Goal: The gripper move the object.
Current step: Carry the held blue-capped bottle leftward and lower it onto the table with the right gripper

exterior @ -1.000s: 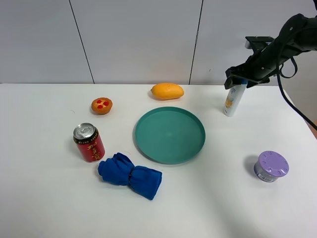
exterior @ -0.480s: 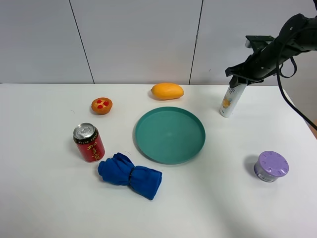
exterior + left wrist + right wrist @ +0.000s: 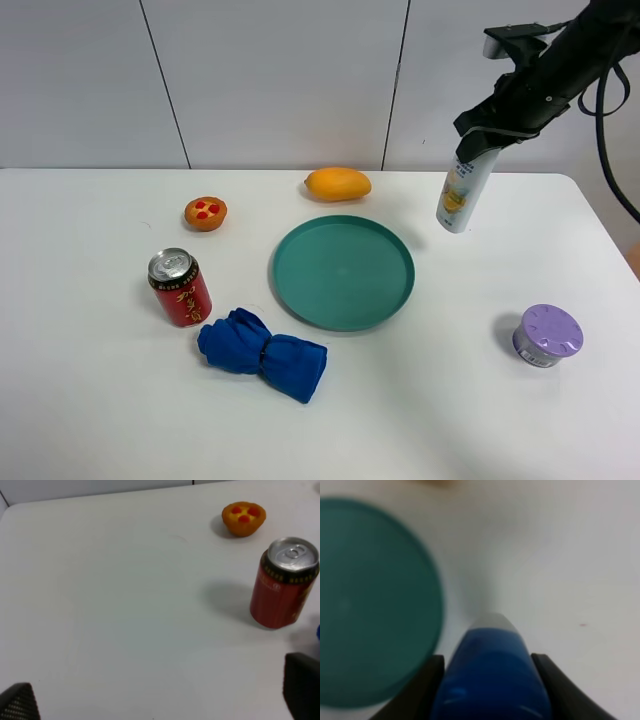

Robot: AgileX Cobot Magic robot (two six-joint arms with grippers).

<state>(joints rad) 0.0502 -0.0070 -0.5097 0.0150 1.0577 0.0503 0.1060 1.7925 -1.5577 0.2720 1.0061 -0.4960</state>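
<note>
right gripper (image 3: 480, 138) now higher, bottle (image 3: 460, 190) lifted off table (image 3: 100, 400)

White bottle (image 3: 464, 180) with orange-and-blue label (image 3: 457, 199), teal plate (image 3: 343, 272), red can (image 3: 181, 291), purple-lidded jar (image 3: 547, 335).

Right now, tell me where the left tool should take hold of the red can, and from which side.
Probably grip the red can mid-wall, coming level from its bare left side in the high view. It stands upright and round, so opposite curves suit the jaws; the blue cloth lies close at its front right.
</note>
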